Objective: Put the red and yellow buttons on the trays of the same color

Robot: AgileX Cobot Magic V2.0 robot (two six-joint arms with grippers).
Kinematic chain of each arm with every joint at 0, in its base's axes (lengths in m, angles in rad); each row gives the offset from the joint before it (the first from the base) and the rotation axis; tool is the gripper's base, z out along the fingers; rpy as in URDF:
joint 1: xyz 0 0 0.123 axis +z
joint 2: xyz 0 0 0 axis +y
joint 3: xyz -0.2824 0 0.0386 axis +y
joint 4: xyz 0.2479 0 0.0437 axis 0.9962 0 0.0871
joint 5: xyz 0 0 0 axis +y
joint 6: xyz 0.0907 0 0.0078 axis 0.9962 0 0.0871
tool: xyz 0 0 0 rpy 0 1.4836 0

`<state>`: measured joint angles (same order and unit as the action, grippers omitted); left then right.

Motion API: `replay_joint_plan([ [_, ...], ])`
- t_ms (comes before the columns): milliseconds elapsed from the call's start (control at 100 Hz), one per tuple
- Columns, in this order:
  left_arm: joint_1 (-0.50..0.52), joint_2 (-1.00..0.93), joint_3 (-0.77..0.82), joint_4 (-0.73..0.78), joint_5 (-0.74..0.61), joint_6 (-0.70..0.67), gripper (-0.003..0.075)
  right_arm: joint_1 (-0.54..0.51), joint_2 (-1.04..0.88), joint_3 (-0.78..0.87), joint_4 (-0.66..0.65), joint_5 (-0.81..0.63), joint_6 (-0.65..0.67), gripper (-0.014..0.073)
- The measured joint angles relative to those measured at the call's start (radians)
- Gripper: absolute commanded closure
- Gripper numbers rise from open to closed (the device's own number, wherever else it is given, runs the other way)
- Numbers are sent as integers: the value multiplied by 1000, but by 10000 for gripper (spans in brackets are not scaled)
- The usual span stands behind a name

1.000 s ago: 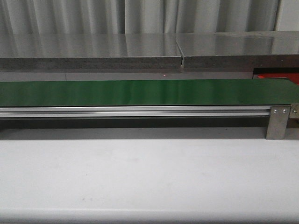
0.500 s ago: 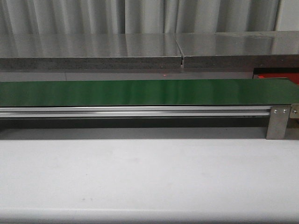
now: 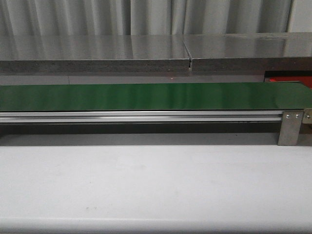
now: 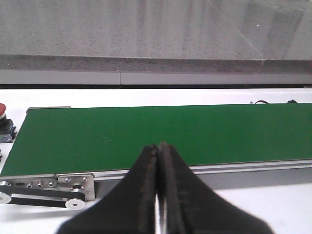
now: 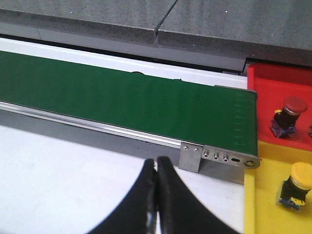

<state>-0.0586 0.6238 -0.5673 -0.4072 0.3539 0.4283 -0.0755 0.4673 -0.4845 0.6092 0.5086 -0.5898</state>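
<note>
Only right gripper moved since prev. frames; green belt (image 3: pixel 146 96) sitting bare; left gripper (image 4: pixel 157 161) & right gripper (image 5: pixel 156 173) both now closed, gripping nothing.

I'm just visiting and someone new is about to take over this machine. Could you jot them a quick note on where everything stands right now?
Left gripper: shut, empty, above the near edge of the long green belt.
Right gripper: shut, empty, near the belt's end.
Small round red button stands on the flat red tray; small round yellow button stands on the flat yellow tray.
Another red button sits just past the belt's other end.
Left to do: sort any further buttons; none on the belt now.
</note>
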Motion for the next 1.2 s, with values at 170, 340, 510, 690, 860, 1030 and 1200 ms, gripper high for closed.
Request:
replay_joint_plan([
  [170,0,0,0,0,0,0,739,0,0,0,0,2,0,711],
  [340,0,0,0,0,0,0,701,0,0,0,0,5,0,711],
  [510,0,0,0,0,0,0,308,0,0,0,0,5,0,711],
  [690,0,0,0,0,0,0,17,0,0,0,0,5,0,711],
  [860,0,19,-15,0,0,-20,77,0,0,0,0,5,0,711],
  [1030,55,160,-162,3,63,-74,78,0,0,0,0,6,0,711],
  [1200,206,377,-369,1,151,-87,78,0,0,0,0,6,0,711],
])
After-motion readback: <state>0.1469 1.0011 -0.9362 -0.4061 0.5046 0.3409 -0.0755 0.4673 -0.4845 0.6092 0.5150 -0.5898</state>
